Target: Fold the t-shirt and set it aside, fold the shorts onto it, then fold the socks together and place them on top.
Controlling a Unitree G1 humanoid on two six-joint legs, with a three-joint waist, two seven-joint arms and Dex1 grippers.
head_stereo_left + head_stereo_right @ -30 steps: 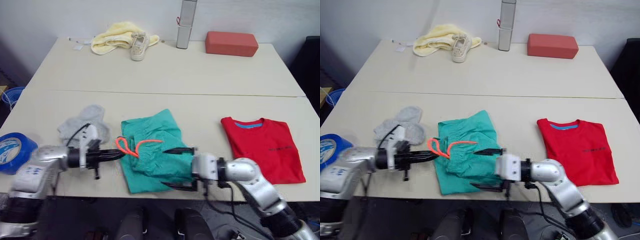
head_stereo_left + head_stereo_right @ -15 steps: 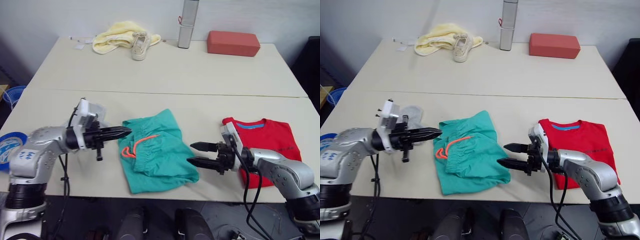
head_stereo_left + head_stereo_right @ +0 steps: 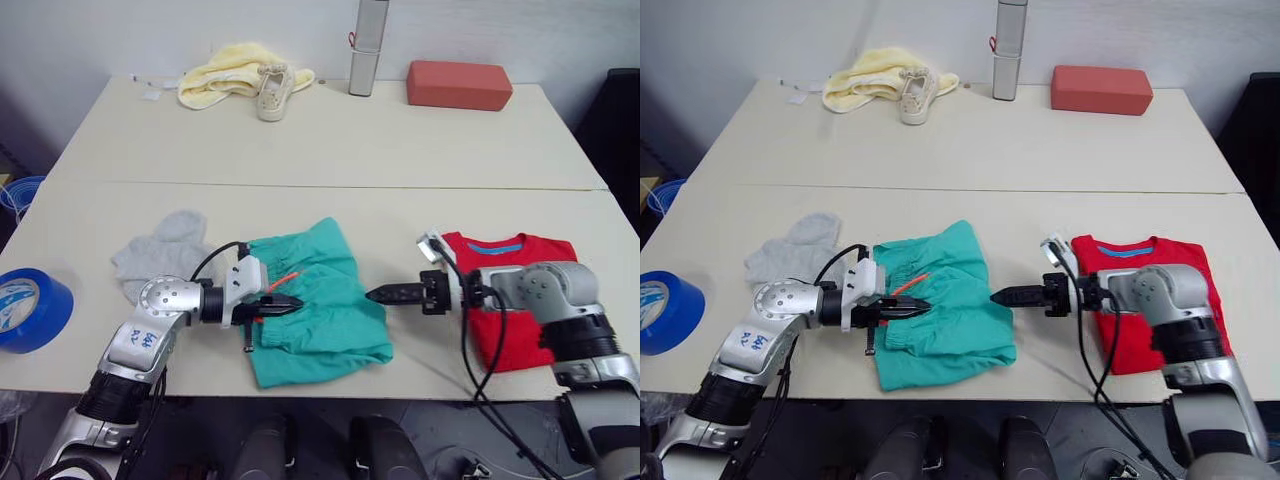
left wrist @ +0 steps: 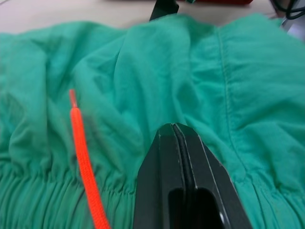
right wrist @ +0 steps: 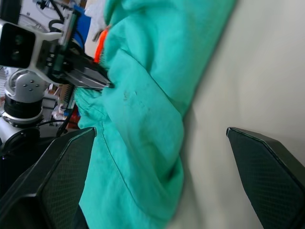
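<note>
The shorts lie on the worktop at its 6 o'clock edge, between the socks at 9 o'clock and the folded t-shirt at 3 o'clock. The left claw is pressed together over the waistband; the right claw is spread apart beside the hem. A clean fold is judged to need both edges pinched first. The long axis runs from 12 to 6 o'clock, the gathered waist toward 9
</note>
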